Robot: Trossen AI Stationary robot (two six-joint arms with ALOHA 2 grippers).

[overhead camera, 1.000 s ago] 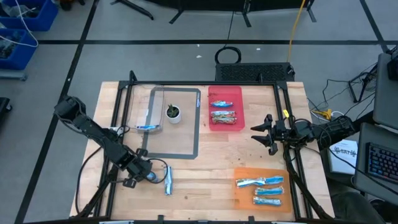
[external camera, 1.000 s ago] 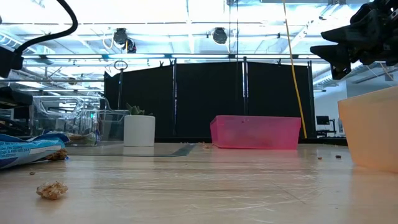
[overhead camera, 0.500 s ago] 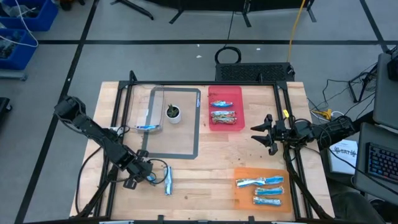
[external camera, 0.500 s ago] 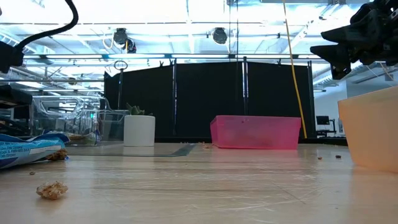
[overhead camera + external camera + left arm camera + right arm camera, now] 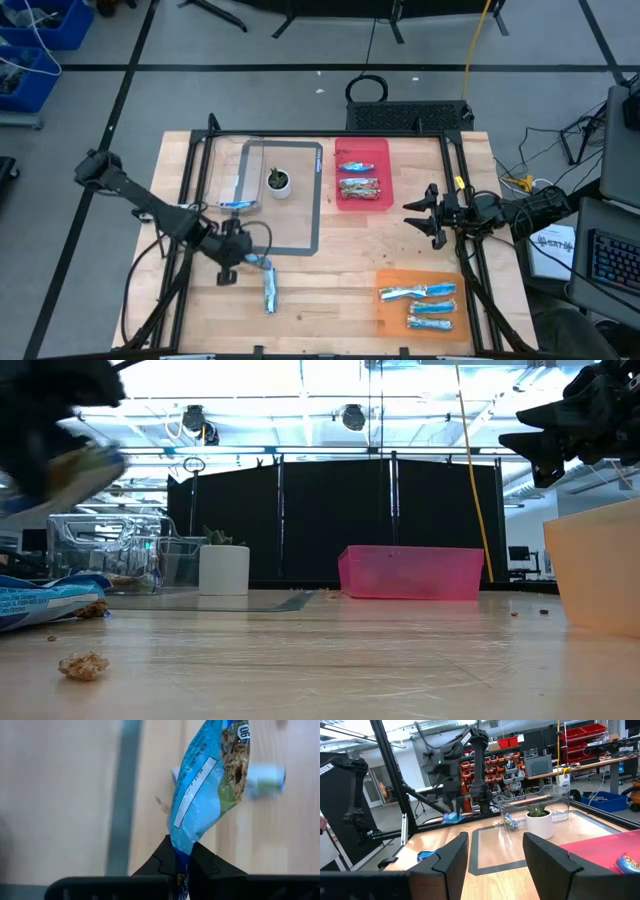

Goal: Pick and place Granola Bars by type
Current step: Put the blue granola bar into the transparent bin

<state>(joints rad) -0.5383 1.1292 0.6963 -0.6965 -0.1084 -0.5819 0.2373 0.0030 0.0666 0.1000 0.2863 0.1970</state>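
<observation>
Crinkled blue foil bar (image 5: 207,790) hangs pinched in left fingers (image 5: 162,862); right fingers (image 5: 452,857) stand spread.

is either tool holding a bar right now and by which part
The left tool pinches a blue granola bar by one crimped wrapper end. The right tool holds nothing.

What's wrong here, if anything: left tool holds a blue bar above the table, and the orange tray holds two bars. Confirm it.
The count is wrong. The high view shows four bars in the orange tray, not two. The rest stands: the left tool is shut on a blue bar, lifted above the table.
</observation>
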